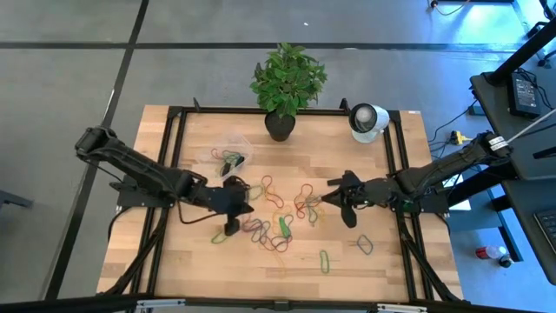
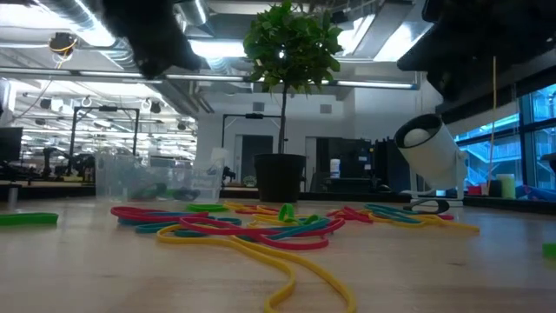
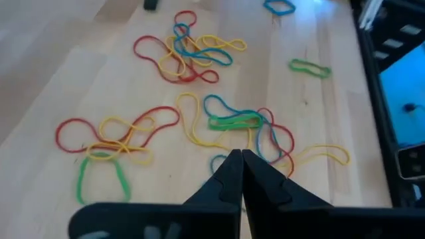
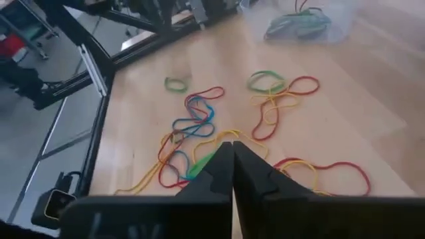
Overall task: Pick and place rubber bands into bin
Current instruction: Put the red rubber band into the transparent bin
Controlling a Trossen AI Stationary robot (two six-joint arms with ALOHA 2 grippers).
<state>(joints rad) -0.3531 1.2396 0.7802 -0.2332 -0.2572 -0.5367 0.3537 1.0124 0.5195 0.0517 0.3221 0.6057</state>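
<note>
Many rubber bands (image 1: 280, 214) in red, yellow, green and blue lie tangled on the wooden table's middle; they also show in the low view (image 2: 243, 228). The clear plastic bin (image 1: 228, 151) stands at the far left and holds several bands (image 4: 296, 24). My left gripper (image 1: 249, 207) is shut and hovers at the left side of the pile, over a blue and green cluster (image 3: 232, 121). My right gripper (image 1: 324, 200) is shut at the pile's right side, its tips (image 4: 232, 146) well above the bands. My right gripper's shut fingertips hover high above the table. They come slanting down from the table's right side. They do not touch the bands on the table.
A black plant pot (image 1: 280, 127) with a green plant and a white round camera-like object (image 1: 367, 120) stand at the far edge. Single bands lie near the front: green (image 1: 325, 260), blue (image 1: 365, 245), green (image 1: 221, 236). A black frame runs around the table.
</note>
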